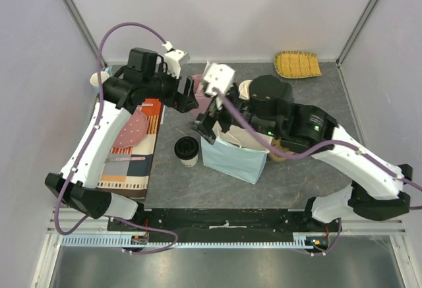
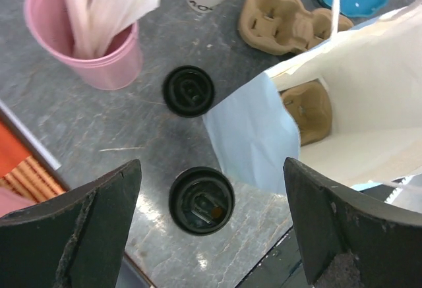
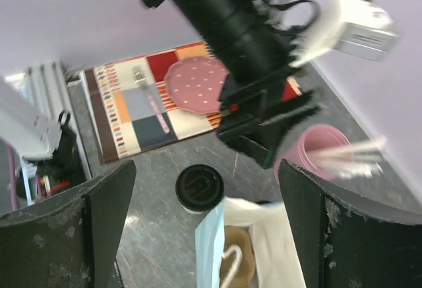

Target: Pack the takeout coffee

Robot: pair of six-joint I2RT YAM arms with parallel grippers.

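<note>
— Where is the small white paper cup with the round black plastic lid [image 1: 186, 149]?
— Upright on the grey desk [image 1: 178, 186], outside the pale blue paper bag [image 1: 237, 161]. From overhead it stands just beside the bag, at its 9 o'clock. I cannot tell whether the two touch.
— And the bag?
— It is standing with its mouth open, and a brown moulded-pulp cup carrier [image 2: 310, 110] lies inside.
— The left pincer [image 2: 211, 169]?
— Spread wide, with nothing between its fingers [image 2: 86, 229]; in its wrist view the lidded cup shows between them, on the desk. A second round black lid [image 2: 188, 91] sits at the cup's 12 o'clock. The pink plastic cup of white paper-wrapped sticks [image 2: 99, 44] is at 11 o'clock of that lid.
— The right pincer [image 3: 206, 168]?
— Also spread and holding nothing, over the bag's 10 o'clock corner.
— What is at the cup's 9 o'clock?
— A patchwork placemat [image 1: 142, 172] carrying a pink dotted plate [image 1: 132, 130].
</note>
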